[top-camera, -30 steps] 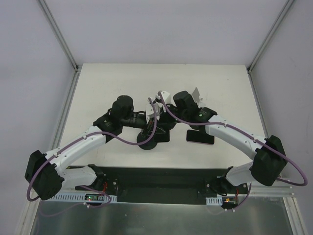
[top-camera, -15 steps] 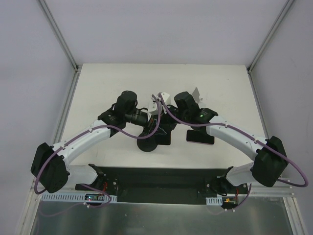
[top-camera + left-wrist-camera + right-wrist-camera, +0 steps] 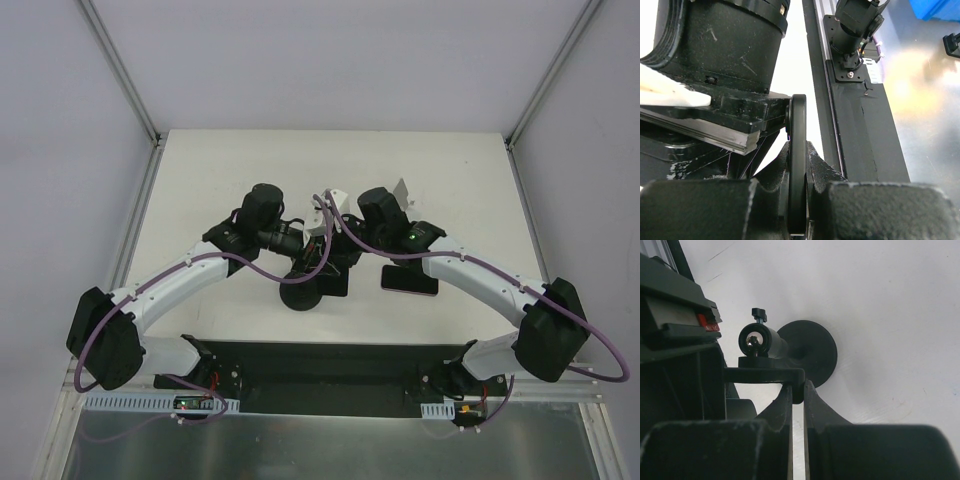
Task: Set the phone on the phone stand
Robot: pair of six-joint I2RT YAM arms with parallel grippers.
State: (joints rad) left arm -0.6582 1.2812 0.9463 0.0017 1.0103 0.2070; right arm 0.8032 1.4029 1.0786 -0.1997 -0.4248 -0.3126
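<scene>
The black phone stand (image 3: 300,293) stands at the table's middle on its round base (image 3: 812,352), with a hinge knob (image 3: 755,337) above it. My left gripper (image 3: 310,258) is shut on a thin black plate of the stand (image 3: 798,150), seen edge-on between its fingers (image 3: 825,167). From the other side, my right gripper (image 3: 798,390) is shut on the lip of the stand's cradle arm (image 3: 765,375). The phone (image 3: 408,281) lies flat on the table just right of the stand, partly under my right arm, with nothing holding it.
The white table top (image 3: 200,180) is fenced by metal frame posts (image 3: 135,215) at its left and right edges. A black base plate (image 3: 320,365) carrying both arm mounts runs along the near edge. My two wrists crowd together over the stand.
My left arm has swung its forearm and wrist a little to the right and away from the near edge. The stand, the phone and my right arm have hardly moved.
</scene>
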